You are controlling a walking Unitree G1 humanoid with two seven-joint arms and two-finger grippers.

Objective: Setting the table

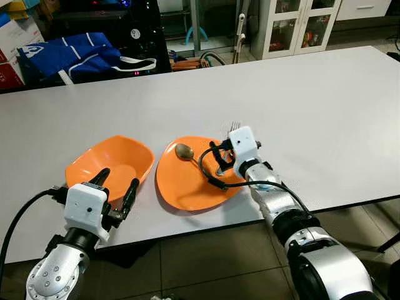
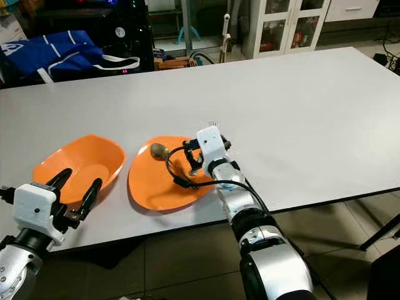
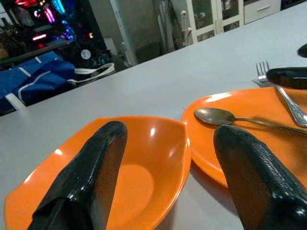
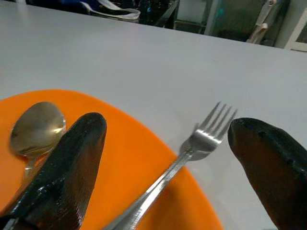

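An orange bowl sits near the front left of the grey table, with an orange plate just to its right. A spoon lies on the plate, and a fork rests across the plate's far right rim with its tines on the table. My right gripper stands open low over that rim, the fork's handle lying between its fingers untouched. My left gripper is open at the bowl's near edge, one finger over the bowl and one beside it.
The table's front edge runs just under both wrists, with tiled floor below. Beyond the far edge are a blue bag, dark equipment and a white glass-door cabinet. The table's right half is bare.
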